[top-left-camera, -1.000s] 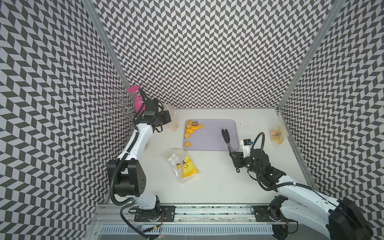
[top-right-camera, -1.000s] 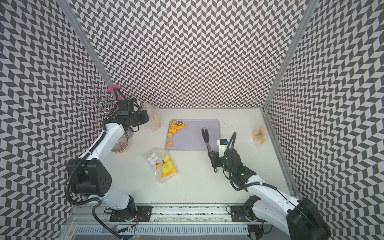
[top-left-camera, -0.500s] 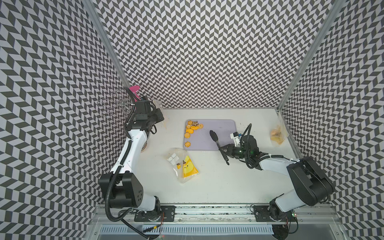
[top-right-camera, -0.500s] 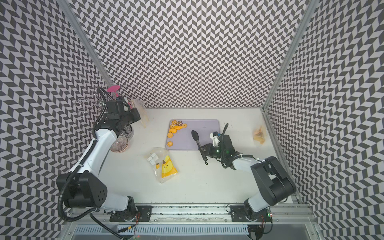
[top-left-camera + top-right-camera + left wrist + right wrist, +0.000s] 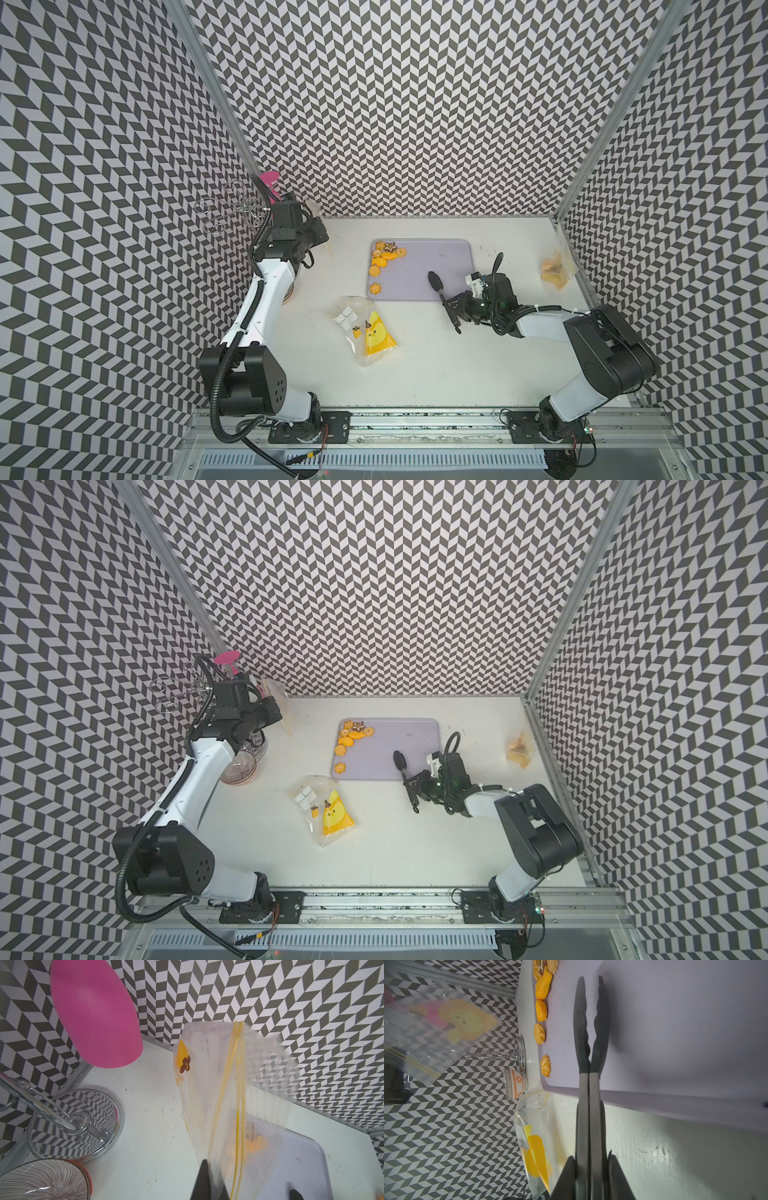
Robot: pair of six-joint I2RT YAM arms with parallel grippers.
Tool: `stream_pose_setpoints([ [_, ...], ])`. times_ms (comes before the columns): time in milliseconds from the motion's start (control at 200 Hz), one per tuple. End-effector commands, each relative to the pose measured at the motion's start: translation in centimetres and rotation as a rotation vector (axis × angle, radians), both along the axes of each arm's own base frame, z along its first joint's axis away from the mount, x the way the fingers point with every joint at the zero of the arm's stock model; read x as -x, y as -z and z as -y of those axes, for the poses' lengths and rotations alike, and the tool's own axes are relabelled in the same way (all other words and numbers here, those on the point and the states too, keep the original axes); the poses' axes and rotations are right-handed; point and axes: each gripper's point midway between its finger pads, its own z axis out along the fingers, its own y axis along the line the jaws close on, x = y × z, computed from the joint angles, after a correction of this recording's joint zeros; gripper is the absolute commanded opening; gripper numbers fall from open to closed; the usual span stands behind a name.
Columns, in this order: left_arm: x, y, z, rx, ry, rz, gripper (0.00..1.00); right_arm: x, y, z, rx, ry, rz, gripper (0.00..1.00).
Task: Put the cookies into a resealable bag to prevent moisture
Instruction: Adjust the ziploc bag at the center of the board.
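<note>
Cookies, about eight, one tray

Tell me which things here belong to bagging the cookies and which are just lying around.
In use: cookies, lavender tray, black tongs, raised zip bag.
Idle: flat chick-print bag, striped bowl, chrome stand, bag by right wall.

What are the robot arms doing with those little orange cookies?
They are getting ready to bag the cookies. The left hand holds a clear zip bag up in the air near the back corner. The right hand grips black tongs, whose tips reach over the purple tray with nothing in them. The cookies lie in a bunch at the tray's other end, not yet picked up. Another bag with a yellow chick lies on the table.
</note>
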Motion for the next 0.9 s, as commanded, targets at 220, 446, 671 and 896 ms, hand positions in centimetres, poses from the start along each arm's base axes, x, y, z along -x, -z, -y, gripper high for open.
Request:
stream_pose_setpoints([
  [220,-0.2,0.1,-1.8,-0.041,-0.062,-0.026,0.0,0.8,3.2,2.4,0.065,0.097,-0.161,0.0],
  [446,-0.8,0.6,-1.0,-0.065,-0.028,-0.071,0.0,0.8,2.5,2.5,0.066,0.081,-0.114,0.0],
  [671,-2.1,0.1,0.3,-0.148,-0.008,-0.127,0.0,-2.3,-6.2,0.0,0.213,-0.135,0.333,0.01],
  [896,-2.7,4.9,2.3,-0.272,0.02,-0.294,0.0,-2.9,-7.6,-2.7,0.488,-0.324,0.536,0.03],
])
